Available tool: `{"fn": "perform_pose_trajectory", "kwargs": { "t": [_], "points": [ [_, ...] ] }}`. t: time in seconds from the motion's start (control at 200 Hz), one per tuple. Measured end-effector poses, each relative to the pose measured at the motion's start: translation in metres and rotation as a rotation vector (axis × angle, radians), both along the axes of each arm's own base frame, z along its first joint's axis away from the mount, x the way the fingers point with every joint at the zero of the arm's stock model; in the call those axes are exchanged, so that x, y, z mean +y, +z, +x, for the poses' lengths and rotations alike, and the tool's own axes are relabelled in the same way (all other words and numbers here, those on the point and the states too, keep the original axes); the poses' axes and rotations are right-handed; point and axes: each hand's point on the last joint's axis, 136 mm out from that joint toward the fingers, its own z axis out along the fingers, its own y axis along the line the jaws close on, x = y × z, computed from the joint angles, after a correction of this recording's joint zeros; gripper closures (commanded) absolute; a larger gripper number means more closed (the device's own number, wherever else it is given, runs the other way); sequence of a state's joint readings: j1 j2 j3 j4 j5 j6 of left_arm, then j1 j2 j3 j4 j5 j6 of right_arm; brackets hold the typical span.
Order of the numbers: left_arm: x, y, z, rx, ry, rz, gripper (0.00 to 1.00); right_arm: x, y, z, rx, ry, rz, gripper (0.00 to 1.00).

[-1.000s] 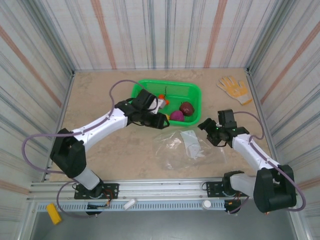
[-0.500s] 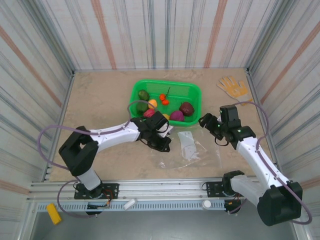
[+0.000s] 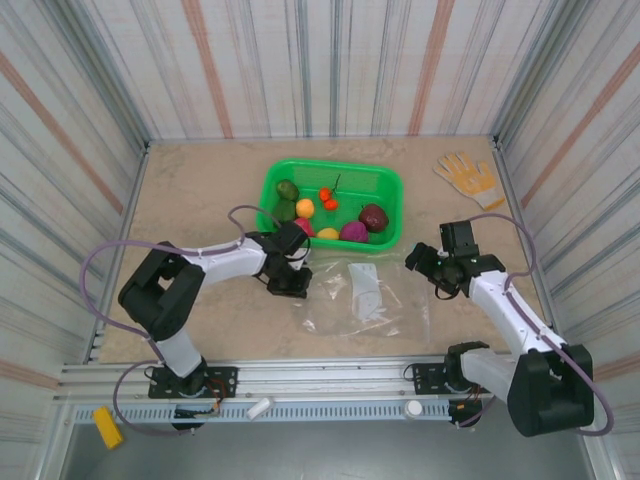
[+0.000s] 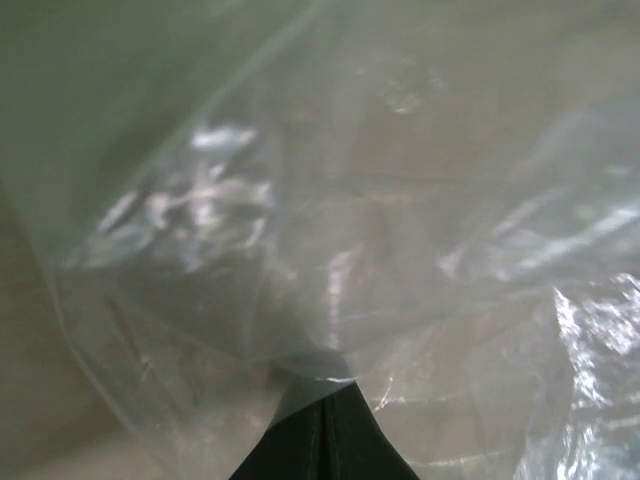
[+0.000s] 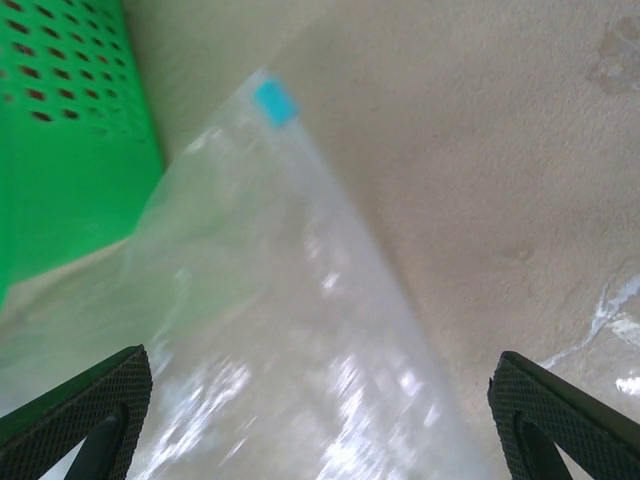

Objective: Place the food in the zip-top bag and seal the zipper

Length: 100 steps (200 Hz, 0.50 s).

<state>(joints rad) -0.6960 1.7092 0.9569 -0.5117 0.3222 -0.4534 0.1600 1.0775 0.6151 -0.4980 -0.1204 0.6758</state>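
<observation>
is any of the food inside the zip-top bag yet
No, in the top view the zip-top bag lies flat on the table with no coloured pieces inside, while the food sits in the green basket.

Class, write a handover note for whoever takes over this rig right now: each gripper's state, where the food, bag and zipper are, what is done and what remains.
Left gripper: shut, apparently pinching the left edge of the zip-top bag.
Right gripper: open, holding nothing, above the bag's right side.
The food all lies in the green basket. The bag lies on the table between the basket and the arm bases, with no food in it.
Zipper: cannot tell whether it is open or sealed.
Done: bag gripped. Left: open the bag, load the food, seal the zipper.
</observation>
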Motion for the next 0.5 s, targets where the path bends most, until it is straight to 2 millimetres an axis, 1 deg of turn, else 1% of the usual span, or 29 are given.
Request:
{"fn": "perform_pose_trajectory", "kwargs": {
  "t": [0.06,0.145,0.205,0.301,0.391,0.431,0.501],
  "points": [
    [0.006,-0.001,0.002,-0.005,0.005,0.019,0.97,-0.001,-0.006,0.001,0.016,0.001,-0.002,0.09],
    [0.008,-0.001,0.003,-0.014,0.003,0.034,0.97,-0.001,-0.015,0.004,0.035,-0.001,-0.003,0.09],
    [0.01,0.0,0.004,-0.018,0.002,0.051,0.97,-0.001,-0.019,0.008,0.041,-0.003,0.007,0.1],
    [0.016,0.001,0.007,-0.024,0.007,0.076,0.97,0.006,-0.026,0.012,0.055,0.019,0.051,0.12],
    [0.021,0.004,0.012,-0.028,0.013,0.09,0.97,0.022,-0.032,0.013,0.08,0.059,0.132,0.15],
    [0.022,0.006,0.014,-0.03,0.014,0.097,0.97,0.03,-0.033,0.014,0.079,0.075,0.179,0.19],
    [0.025,0.009,0.016,-0.034,0.011,0.106,0.97,0.042,-0.032,0.011,0.075,0.098,0.262,0.32]
  ]
}}
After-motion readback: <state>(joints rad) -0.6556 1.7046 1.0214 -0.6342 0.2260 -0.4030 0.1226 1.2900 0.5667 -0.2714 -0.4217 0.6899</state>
